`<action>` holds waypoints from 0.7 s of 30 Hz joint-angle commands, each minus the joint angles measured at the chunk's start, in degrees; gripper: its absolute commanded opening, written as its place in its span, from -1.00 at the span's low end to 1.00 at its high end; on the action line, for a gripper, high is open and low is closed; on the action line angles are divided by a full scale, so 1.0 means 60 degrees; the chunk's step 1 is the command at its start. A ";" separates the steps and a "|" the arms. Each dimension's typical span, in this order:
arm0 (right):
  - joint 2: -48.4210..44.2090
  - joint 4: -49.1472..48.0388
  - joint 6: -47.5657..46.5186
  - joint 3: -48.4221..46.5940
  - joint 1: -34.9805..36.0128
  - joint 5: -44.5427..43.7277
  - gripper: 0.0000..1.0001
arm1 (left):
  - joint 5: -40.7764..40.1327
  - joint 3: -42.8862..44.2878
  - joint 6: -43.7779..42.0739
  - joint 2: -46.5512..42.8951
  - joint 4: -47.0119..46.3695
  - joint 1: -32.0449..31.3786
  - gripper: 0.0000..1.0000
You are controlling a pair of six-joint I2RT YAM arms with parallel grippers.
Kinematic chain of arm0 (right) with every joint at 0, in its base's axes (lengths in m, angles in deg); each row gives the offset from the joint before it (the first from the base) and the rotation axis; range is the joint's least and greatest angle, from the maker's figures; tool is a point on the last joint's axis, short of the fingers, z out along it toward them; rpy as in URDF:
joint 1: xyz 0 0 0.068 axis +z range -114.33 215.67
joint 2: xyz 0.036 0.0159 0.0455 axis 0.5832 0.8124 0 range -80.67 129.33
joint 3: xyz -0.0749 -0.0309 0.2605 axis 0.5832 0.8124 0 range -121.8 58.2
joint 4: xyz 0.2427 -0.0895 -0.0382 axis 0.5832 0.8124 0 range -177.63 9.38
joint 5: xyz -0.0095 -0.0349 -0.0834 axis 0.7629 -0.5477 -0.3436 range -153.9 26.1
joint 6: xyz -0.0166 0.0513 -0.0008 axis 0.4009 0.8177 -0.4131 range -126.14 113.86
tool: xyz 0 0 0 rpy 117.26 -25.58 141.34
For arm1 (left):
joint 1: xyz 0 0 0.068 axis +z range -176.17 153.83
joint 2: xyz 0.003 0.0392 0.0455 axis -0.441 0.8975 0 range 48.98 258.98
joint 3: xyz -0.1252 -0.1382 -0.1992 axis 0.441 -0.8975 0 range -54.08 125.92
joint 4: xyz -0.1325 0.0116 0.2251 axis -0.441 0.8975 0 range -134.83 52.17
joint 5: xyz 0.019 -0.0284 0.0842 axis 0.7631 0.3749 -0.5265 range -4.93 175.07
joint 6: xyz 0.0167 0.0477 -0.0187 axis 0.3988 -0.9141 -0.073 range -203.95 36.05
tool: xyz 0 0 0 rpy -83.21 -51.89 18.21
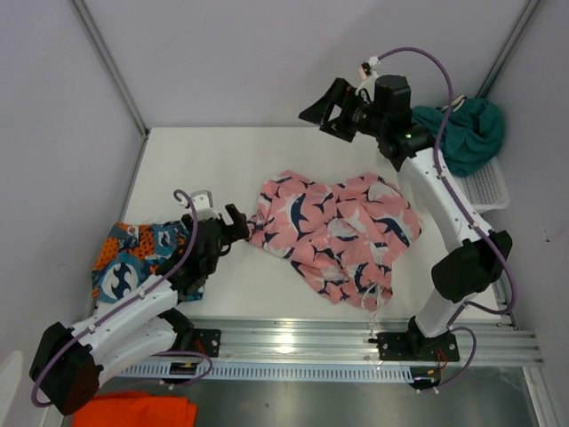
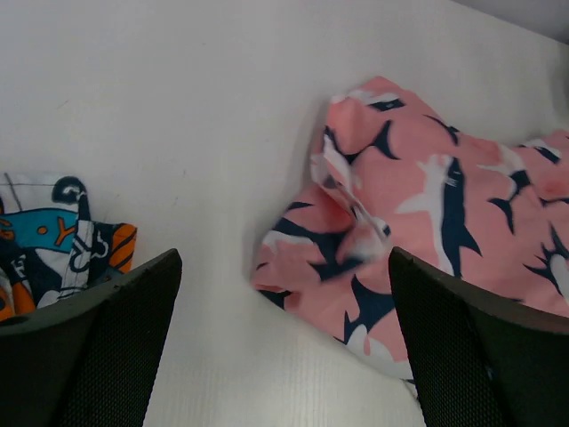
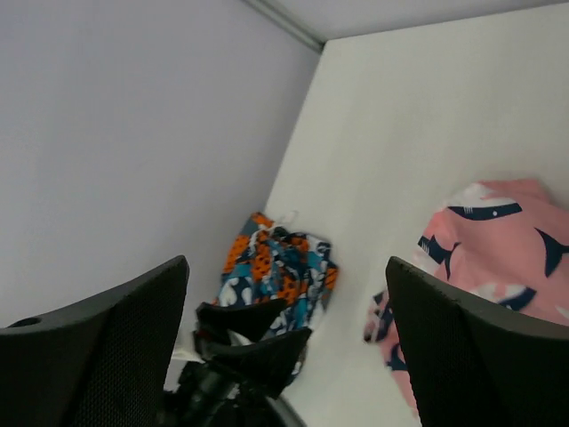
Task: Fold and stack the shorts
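Observation:
The pink shark-print shorts (image 1: 333, 227) lie crumpled in the middle of the table (image 1: 204, 160). My left gripper (image 1: 238, 222) hovers open at their left edge. In the left wrist view, the pink shorts (image 2: 427, 205) sit just ahead of the left gripper (image 2: 284, 302), toward its right finger (image 2: 480, 347). The blue, orange and white print shorts (image 1: 133, 258) lie bunched at the table's left edge, partly under the left arm. Teal shorts (image 1: 467, 133) are piled in the white basket (image 1: 489, 189). My right gripper (image 1: 313, 120) is raised over the back of the table. It is open and empty in the right wrist view (image 3: 284, 302).
An orange cloth (image 1: 133, 411) lies below the table's front rail (image 1: 356, 342). Grey walls close in the left, back and right sides. The right wrist view looks down on the print shorts (image 3: 280, 267) and the left gripper (image 3: 249, 342).

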 commanded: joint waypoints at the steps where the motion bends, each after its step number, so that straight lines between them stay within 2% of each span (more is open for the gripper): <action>1: -0.1278 0.0939 -0.1459 -0.0784 -0.0403 -0.1071 0.87 | 0.0944 0.0328 -0.0482 -0.0141 -0.0756 0.0040 0.98; 5: -0.2491 0.2534 -0.3042 0.0882 -0.0271 -0.2255 0.79 | 0.2102 0.0196 -0.0821 0.0078 -0.1315 -0.0164 0.98; 6: -0.2845 0.2712 -0.3233 0.2061 -0.0199 -0.2651 0.72 | 0.2249 0.0283 -0.0894 0.0224 -0.1359 -0.0412 0.98; 7: -0.3226 0.2859 -0.3293 0.2682 -0.0198 -0.3423 0.68 | 0.2512 0.0400 -0.1126 0.0384 -0.1403 -0.0559 0.98; 9: -0.4368 0.3095 -0.3323 0.4580 -0.0111 -0.3723 0.55 | 0.2937 0.0620 -0.1435 0.0984 -0.1637 -0.1041 0.98; 12: -0.5614 0.3241 -0.3045 0.6170 0.0196 -0.4147 0.33 | 0.3670 0.1073 -0.1977 0.1790 -0.1916 -0.1744 0.98; 14: -0.6403 0.3359 -0.2694 0.7460 0.0854 -0.4514 0.16 | 0.3848 0.1177 -0.2286 0.2229 -0.2019 -0.2111 0.98; 15: -0.6640 0.3373 -0.2548 0.7870 0.1147 -0.4587 0.13 | 0.3659 0.1279 -0.2039 0.2348 -0.1961 -0.2128 0.98; 16: -0.6860 0.3359 -0.2358 0.8643 0.1918 -0.4762 0.12 | 0.3468 0.1309 -0.1877 0.2451 -0.1859 -0.2128 0.98; 18: -0.7474 0.3344 -0.1700 0.9365 0.2873 -0.5479 0.10 | 0.2823 0.1484 -0.1744 0.2655 -0.1450 -0.2055 0.98; 19: -0.7637 0.3344 -0.1436 0.9948 0.3893 -0.5801 0.09 | 0.2648 0.1529 -0.1671 0.2686 -0.1361 -0.2040 0.98; 21: -0.7930 0.3373 -0.0776 1.0392 0.4939 -0.6753 0.09 | 0.2295 0.1544 -0.1351 0.2730 -0.1170 -0.1865 0.98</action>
